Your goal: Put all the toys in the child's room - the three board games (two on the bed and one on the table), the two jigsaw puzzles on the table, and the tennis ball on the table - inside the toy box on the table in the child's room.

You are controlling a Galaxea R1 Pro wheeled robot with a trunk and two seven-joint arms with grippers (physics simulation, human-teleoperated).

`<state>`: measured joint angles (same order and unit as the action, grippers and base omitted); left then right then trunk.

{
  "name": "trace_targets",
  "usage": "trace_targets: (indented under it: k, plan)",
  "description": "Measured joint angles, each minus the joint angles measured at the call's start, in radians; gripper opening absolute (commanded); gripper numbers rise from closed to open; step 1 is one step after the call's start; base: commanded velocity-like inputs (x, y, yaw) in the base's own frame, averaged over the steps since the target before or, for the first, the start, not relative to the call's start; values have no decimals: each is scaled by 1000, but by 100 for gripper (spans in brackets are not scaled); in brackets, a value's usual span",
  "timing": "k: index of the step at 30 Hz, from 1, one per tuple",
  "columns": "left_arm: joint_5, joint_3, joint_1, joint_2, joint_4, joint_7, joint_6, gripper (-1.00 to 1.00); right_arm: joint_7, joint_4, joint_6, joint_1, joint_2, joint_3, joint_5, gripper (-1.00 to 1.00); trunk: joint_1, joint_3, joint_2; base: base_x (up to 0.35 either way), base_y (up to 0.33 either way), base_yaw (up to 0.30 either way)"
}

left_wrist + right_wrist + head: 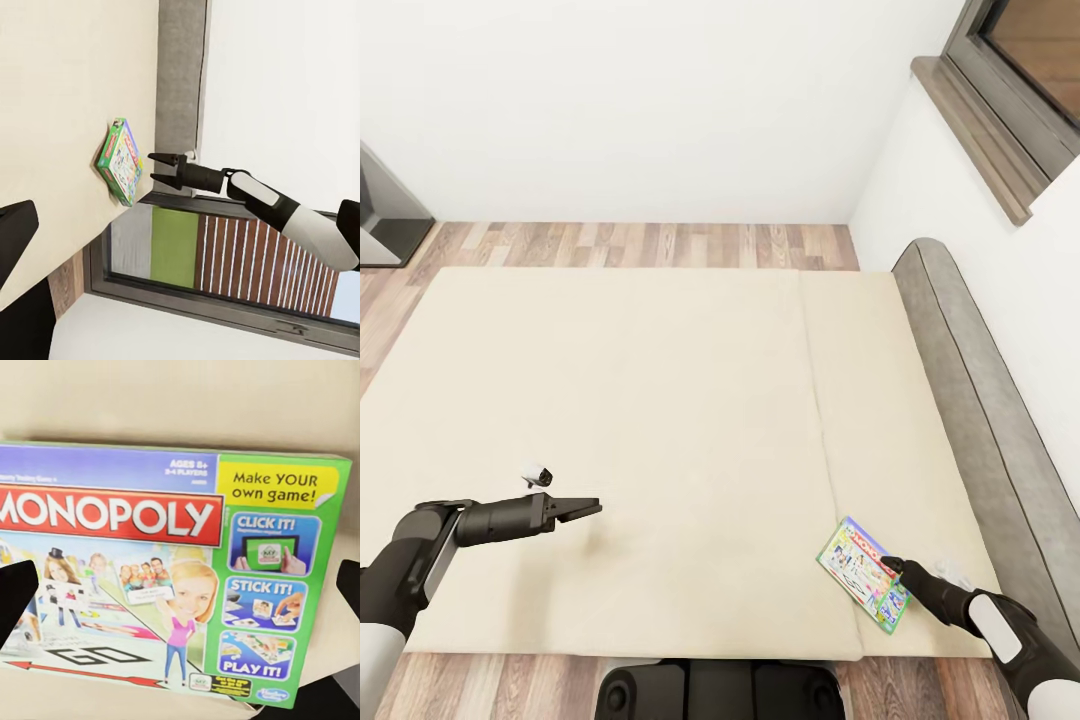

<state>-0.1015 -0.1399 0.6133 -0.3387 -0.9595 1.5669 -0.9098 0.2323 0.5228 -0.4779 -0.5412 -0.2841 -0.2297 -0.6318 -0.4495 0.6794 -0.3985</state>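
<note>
One board game (pixel 866 573), a green-edged Monopoly box, lies flat on the bed (pixel 660 420) near its corner by the grey headboard (pixel 980 400); it is not yet picked up, so its transfer to the toy box remains to be done. The right pincer (pixel 893 567) reaches low over the box's edge with jaws spread, holding nothing. The left pincer (pixel 588 508) hovers well apart over bare mattress, arm extended level, fingers spread wide and empty.
</note>
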Motion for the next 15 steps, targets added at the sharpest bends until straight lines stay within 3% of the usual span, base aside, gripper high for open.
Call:
trace_targets:
  k: [15]
  plan:
    - [0, 0, 0, 1, 0, 0, 0, 100, -1, 0, 2, 0, 0, 0, 0, 100, 0, 0, 0, 0, 0, 0]
